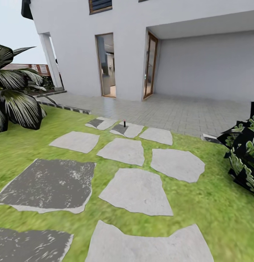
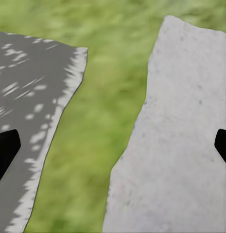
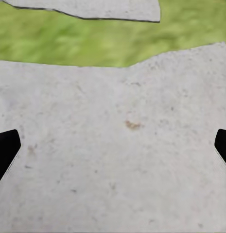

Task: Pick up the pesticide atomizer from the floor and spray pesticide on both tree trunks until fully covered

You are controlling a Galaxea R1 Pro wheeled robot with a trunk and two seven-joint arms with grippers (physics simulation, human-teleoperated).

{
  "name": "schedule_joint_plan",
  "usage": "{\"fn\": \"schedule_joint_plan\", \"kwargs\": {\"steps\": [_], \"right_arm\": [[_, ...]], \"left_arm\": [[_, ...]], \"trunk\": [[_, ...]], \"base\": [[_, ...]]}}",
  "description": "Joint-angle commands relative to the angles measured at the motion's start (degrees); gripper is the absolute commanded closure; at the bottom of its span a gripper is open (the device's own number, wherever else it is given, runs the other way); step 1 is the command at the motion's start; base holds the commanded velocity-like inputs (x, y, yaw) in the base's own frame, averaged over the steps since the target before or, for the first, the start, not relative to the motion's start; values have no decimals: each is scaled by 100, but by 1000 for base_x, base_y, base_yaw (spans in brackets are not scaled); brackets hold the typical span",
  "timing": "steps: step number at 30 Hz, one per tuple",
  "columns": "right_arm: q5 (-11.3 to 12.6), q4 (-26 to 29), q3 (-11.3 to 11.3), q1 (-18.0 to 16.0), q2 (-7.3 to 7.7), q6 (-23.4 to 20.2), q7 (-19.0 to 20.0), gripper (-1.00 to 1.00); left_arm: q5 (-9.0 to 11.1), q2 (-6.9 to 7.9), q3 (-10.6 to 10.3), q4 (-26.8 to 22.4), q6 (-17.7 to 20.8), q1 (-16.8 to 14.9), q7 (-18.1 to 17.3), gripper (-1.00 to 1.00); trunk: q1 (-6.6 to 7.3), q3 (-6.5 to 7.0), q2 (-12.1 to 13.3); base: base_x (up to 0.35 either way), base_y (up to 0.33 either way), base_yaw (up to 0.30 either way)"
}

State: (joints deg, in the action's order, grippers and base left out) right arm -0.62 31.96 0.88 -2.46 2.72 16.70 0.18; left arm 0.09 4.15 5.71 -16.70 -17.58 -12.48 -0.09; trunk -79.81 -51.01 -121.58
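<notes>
Far ahead of both wide-open, empty grippers, left and right, upright on a distant paving slab: the spray bottle, probably light, rigid, smooth and easily toppled, best pinched around its black body below the red top.

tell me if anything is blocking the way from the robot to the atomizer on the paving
Nothing visible does. The pesticide atomizer stands upright on a far slab near the patio, with only flat stone slabs and grass between. The palm plant and leafy shrub sit off to the sides.
</notes>
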Motion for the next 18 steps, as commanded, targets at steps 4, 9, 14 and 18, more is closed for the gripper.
{"fn": "schedule_joint_plan", "kwargs": {"steps": [4, 9, 14, 18], "right_arm": [[0, -3, 0, 0, 0, 0, 0, -100], [0, 1, 0, 0, 0, 0, 0, -100], [0, 1, 0, 0, 0, 0, 0, -100], [0, 3, 0, 0, 0, 0, 0, -100]], "left_arm": [[0, 0, 0, 0, -3, 0, 0, -100], [0, 1, 0, 0, -1, 0, 0, -100], [0, 1, 0, 0, -2, 0, 0, -100], [0, -1, 0, 0, -5, 0, 0, -100]], "trunk": [[0, 0, 0], [0, 0, 0], [0, 0, 0], [0, 0, 0]], "base": [[339, 0, 0], [339, 0, 0], [339, 0, 0], [339, 0, 0]]}}
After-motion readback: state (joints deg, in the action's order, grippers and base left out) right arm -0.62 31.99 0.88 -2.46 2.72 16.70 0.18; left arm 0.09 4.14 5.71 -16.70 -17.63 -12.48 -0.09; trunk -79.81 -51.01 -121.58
